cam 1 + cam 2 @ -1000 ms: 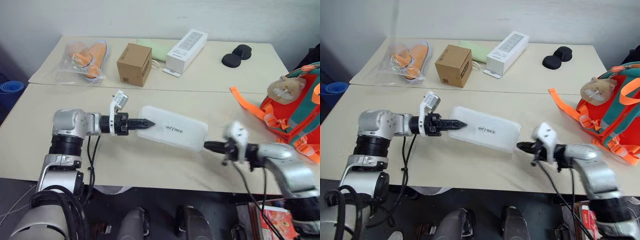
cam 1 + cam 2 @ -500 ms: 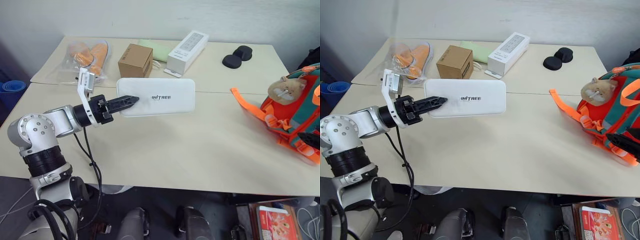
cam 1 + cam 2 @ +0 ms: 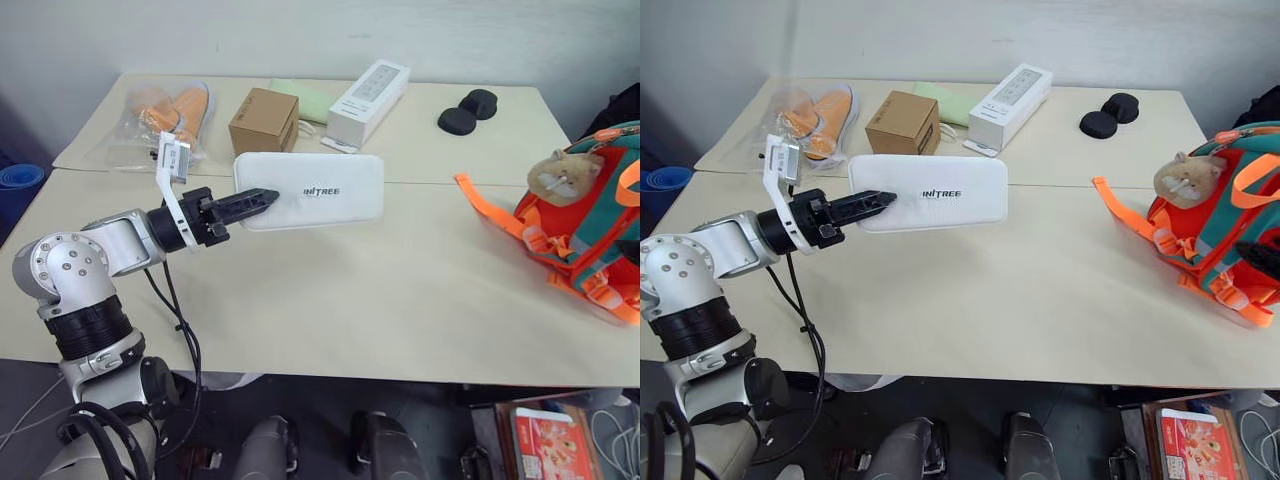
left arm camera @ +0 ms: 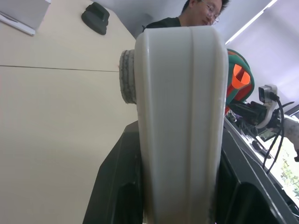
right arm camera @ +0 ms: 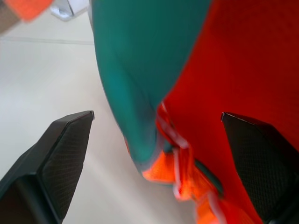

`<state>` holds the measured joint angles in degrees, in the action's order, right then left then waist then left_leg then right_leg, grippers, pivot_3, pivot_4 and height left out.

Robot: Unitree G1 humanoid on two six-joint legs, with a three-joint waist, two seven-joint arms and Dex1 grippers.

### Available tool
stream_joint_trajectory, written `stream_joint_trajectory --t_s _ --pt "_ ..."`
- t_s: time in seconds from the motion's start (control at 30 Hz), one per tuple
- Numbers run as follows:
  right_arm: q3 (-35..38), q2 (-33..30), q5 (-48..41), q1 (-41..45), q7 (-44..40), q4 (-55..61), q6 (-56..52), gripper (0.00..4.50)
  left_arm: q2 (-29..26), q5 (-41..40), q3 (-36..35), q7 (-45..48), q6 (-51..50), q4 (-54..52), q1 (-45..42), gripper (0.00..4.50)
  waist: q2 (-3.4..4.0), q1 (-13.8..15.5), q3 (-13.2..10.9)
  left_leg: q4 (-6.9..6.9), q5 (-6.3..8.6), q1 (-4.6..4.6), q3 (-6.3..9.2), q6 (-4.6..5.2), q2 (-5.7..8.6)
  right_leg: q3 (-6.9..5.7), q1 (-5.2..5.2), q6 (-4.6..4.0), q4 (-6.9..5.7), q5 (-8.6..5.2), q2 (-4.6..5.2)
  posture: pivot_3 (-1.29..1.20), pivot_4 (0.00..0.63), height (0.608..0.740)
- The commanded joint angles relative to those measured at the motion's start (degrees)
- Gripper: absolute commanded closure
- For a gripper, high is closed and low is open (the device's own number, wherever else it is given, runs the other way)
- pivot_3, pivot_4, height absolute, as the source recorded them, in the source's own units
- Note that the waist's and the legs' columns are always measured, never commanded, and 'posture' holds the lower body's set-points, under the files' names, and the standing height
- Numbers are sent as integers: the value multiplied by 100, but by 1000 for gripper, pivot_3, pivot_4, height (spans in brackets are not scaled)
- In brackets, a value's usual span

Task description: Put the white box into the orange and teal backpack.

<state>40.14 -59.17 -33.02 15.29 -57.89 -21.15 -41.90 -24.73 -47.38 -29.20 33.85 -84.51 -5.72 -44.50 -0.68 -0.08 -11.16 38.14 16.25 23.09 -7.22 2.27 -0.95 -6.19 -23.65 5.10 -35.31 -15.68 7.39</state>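
Observation:
The white box [image 3: 325, 190], flat with dark lettering, hangs level above the middle of the table. My left gripper [image 3: 258, 197] is shut on its left end; in the left wrist view the box [image 4: 180, 116] stands edge-on between the black fingers [image 4: 117, 186]. The orange and teal backpack [image 3: 590, 225] lies at the table's right edge, with a tan plush charm [image 3: 563, 170] on top and an orange strap [image 3: 488, 205] trailing left. My right gripper [image 5: 156, 114] is open close against the backpack [image 5: 224, 70], its fingers [image 5: 63, 149] spread wide on either side of the fabric.
Along the far side of the table lie bagged orange shoes [image 3: 165, 112], a brown cardboard cube [image 3: 263, 122], a long white carton [image 3: 370, 90], a pale green item [image 3: 310, 97] and two black round pads [image 3: 470, 108]. A person [image 4: 196, 11] sits beyond the table.
My right gripper let go of the box's right end, opened and swung right to the backpack. My left gripper raised the box off the table and turned it level.

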Motion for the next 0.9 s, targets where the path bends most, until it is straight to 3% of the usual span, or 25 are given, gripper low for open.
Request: stream_joint_trajectory --t_s 0.03,0.27,0.7,0.83,0.9 --pt "-209 334 -61 580 566 -101 67 31 -5 -87 53 -123 397 -8 -214 3191 1 4 0 -1 -2 0 0 -1 2 0 -1 0 -2 0 -1 0 150 740" --pt "-718 1079 78 1491 1202 -413 472 31 -103 -159 241 -204 736 223 -364 3191 1 -1 0 -1 -4 2 -4 0 3 2 -4 0 -21 0 -11 0 150 740" --pt "-1279 1098 -545 1741 539 767 -76 4409 -456 70 486 -238 1734 406 -207 3191 1 -25 0 -3 -4 4 -10 0 -3 8 -8 0 -22 0 -21 0 150 740" --pt "-1665 1069 -1105 1817 31 1664 -685 4464 -541 58 535 -168 1938 475 -260 3191 1 -27 0 -5 -3 4 -13 -2 -9 9 -13 0 -22 0 -20 0 150 740" --pt "-1873 1050 -1474 1925 -137 2177 -1096 4464 -600 330 669 -36 2573 464 -252 3191 1 -19 0 -6 -2 4 -13 -4 -12 8 -14 0 -21 0 -19 0 150 740"
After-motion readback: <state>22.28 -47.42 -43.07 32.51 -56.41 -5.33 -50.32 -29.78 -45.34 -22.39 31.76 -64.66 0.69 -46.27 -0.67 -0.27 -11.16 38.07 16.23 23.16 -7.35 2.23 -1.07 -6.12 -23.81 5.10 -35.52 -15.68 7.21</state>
